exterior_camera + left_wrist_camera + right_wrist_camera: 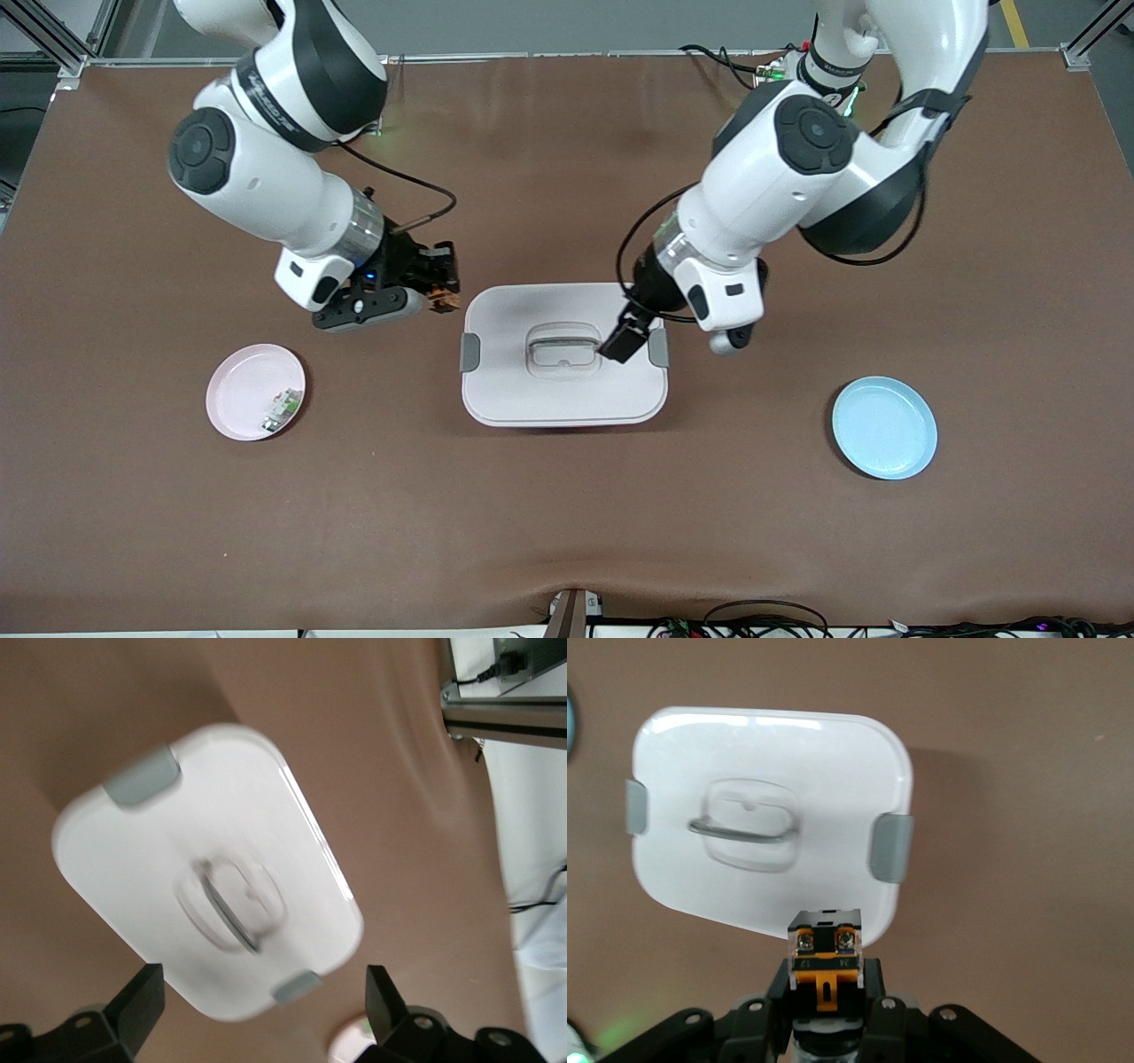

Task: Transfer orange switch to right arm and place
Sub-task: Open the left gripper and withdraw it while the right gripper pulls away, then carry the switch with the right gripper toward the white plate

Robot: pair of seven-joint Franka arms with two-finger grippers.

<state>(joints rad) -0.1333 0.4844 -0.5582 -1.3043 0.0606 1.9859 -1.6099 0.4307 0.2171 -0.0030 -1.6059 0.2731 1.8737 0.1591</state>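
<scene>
The orange switch (443, 299) is a tiny black block with an orange face and two screw heads, seen close up in the right wrist view (825, 955). My right gripper (439, 285) is shut on it (824, 981), over the brown table beside the white box's (563, 390) corner toward the right arm's end. My left gripper (625, 342) hangs over the box lid (142, 859) near its handle (562, 344). It stands open (261, 1005), with nothing between its fingers (135, 1001).
A pink plate (244, 390) holding a small greenish-white part (282, 409) lies toward the right arm's end. A blue plate (884, 427) lies toward the left arm's end. The box has grey clips (469, 353) at both ends.
</scene>
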